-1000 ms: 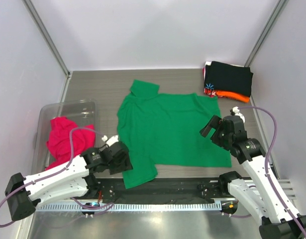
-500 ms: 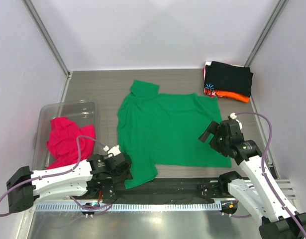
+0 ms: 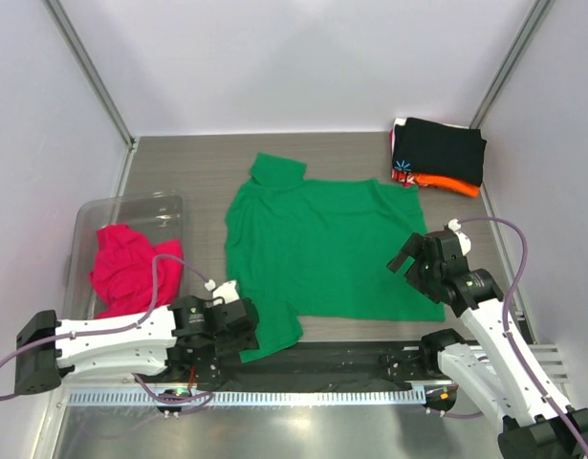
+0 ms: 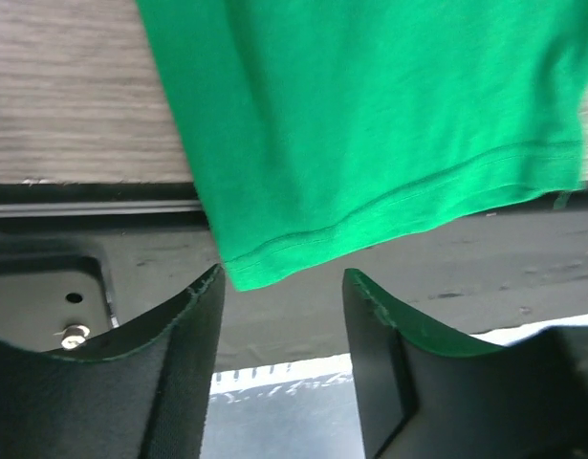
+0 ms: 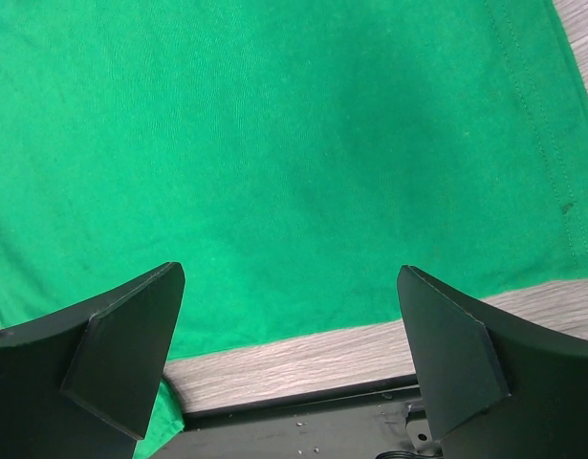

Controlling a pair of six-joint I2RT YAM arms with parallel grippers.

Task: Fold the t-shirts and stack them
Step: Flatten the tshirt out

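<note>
One green t-shirt (image 3: 322,244) lies spread flat, its length running left to right. Its near sleeve corner sits just ahead of the half-open, empty left gripper (image 4: 284,277). The right gripper (image 5: 291,271) hangs wide open, empty, over its near-right hem. Left of it one pink shirt (image 3: 121,263) fills one bin (image 3: 131,203), and three folded shirts (image 3: 439,153) are stacked beyond its far-right corner.

**Grey wood-grain counter** (image 3: 179,167), seen from above. A plain bright green short-sleeved cloth t-shirt (image 3: 322,249) lies spread flat across its middle, one sleeve pointing toward the far wall and the other reaching the near edge, where its hem overlaps the black strip (image 3: 341,359) bordering the counter. A clear rectangular plastic bin (image 3: 131,201) stands at the left side, well apart from a stack of folded shirts (image 3: 439,148), black uppermost, in the far right corner.
</note>
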